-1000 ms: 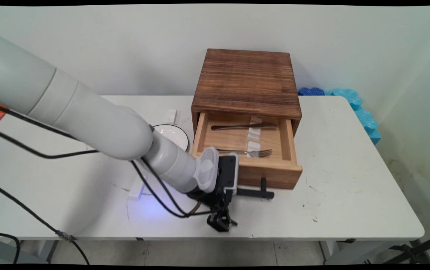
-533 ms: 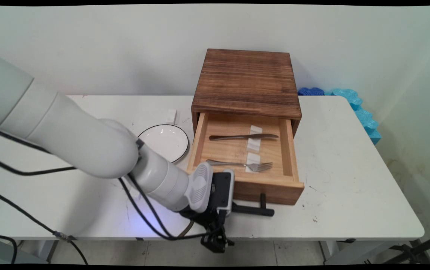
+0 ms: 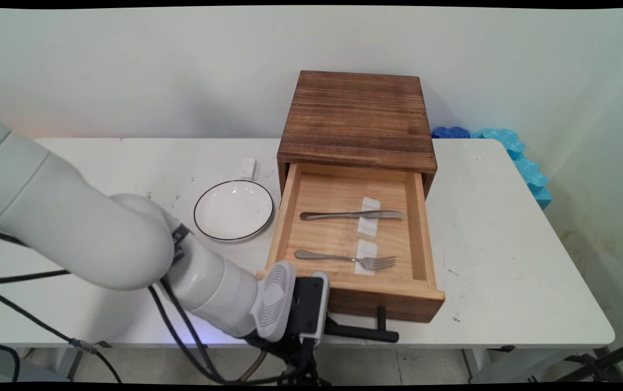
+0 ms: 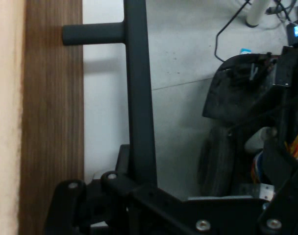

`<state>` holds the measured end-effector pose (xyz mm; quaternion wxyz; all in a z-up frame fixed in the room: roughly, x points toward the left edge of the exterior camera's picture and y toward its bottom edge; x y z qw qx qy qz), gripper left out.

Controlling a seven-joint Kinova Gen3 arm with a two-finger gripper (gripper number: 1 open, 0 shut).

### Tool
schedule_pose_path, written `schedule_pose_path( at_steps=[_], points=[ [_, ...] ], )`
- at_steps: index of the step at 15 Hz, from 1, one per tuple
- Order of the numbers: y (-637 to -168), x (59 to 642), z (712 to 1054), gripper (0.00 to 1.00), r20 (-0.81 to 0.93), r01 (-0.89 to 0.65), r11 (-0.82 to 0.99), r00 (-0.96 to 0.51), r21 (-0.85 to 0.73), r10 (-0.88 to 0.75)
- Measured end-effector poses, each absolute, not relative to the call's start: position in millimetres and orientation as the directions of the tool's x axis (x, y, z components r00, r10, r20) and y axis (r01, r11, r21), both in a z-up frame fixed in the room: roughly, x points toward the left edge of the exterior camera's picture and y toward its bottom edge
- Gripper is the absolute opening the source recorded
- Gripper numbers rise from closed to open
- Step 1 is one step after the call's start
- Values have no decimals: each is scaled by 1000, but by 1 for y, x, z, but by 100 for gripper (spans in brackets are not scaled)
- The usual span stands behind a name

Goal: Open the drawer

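1. Black gripper [image 4: 139, 196] is clamped on the drawer's black handle bar [image 3: 363, 332].
2. Wooden drawer [image 3: 352, 239] stands pulled out, a knife [image 3: 352, 215] and fork [image 3: 346, 260] inside.
3. White plate [image 3: 233, 209] lies left of the drawer on the counter [image 3: 507, 260].

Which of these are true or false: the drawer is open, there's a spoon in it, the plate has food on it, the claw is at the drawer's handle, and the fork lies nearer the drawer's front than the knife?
1. The drawer is open. True: it sticks out of the wooden box.
2. A spoon lies in the drawer. False: only a knife and a fork lie there.
3. The plate has food on it. False: it is bare, on the table to the left of the drawer.
4. The claw is at the drawer's black handle. True: the hand view shows the bar running into it.
5. The fork lies nearer the drawer's front than the knife. True.
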<state>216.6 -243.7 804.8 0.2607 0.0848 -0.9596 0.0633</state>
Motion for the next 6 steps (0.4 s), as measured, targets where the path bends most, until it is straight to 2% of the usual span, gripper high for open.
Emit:
schedule_pose_path(
  at_steps=[6],
  points=[
    [-226,216,807,100,522,-178,981,-845,-77,-112]
  ],
)
